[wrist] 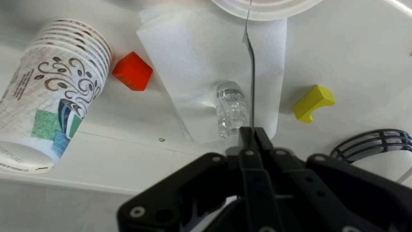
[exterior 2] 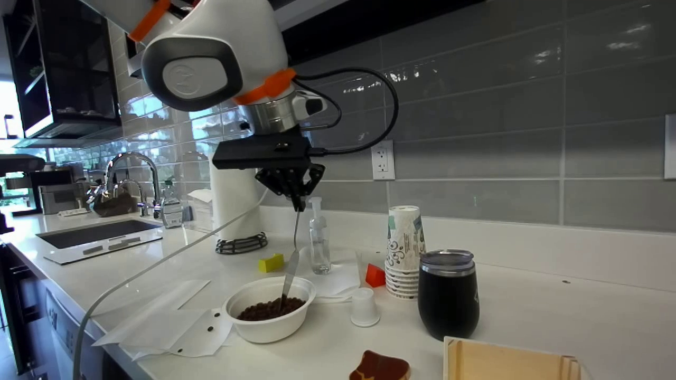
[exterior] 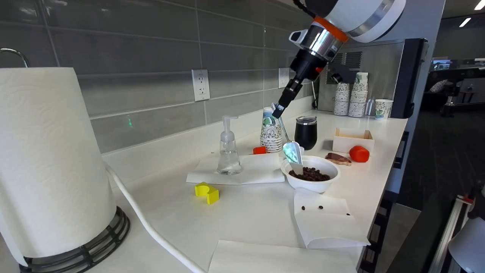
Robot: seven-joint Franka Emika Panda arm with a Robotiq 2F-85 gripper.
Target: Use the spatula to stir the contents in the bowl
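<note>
Tabletop (exterior: 250, 220): tiled wall (exterior: 140, 57) along one edge, front edge open.
My gripper (wrist: 252, 131): clamped together on spatula (exterior 2: 291, 269); thin handle might pivot if I press blade against rim.
Spatula: tilted, tip down inside bowl (exterior 2: 266, 333).
Bowl: nearer front edge than wall edge; probably light, could skid frontward under hard push.
Contents (exterior 2: 266, 311): dark beans, low in bowl; fast sweep could flick some over rim.
Stray beans (exterior: 321, 207): on paper (exterior: 329, 227) just beside bowl.

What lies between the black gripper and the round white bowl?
The slender silvery spatula, extending from the gripper down into the bowl; both exterior views show it.
</note>
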